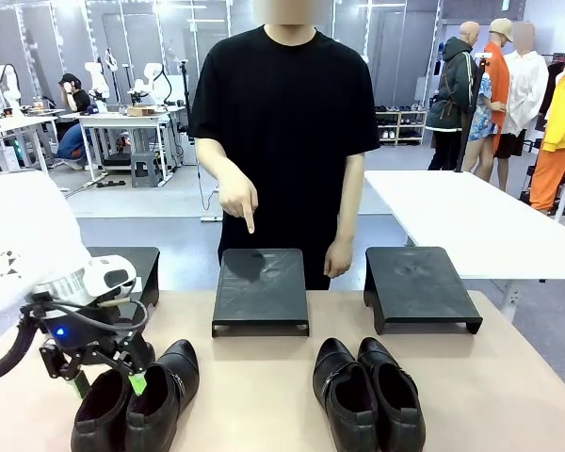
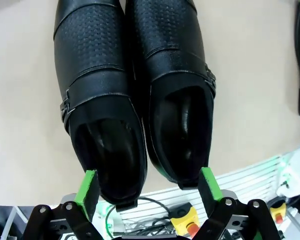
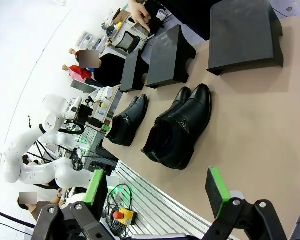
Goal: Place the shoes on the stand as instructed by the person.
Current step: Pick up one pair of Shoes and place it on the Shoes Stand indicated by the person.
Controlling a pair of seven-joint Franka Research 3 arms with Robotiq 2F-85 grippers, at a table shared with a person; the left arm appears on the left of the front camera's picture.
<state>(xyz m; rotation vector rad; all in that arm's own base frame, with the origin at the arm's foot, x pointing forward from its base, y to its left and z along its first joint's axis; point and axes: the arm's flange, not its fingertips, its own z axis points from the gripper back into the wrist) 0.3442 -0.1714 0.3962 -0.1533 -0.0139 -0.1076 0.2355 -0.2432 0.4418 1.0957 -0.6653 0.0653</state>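
Observation:
Two pairs of black shoes lie on the tan table, the left pair and the right pair. My left gripper hangs low over the heels of the left pair. In its wrist view the left gripper is open, one green pad outside each heel. My right gripper is open and holds nothing, well back from the right pair. Behind the table the person points a finger down at the middle stand.
A second black stand sits at the right, and a third at the left is partly hidden behind my left arm. A white table stands behind at the right. A yellow emergency-stop box and cables lie below the near table edge.

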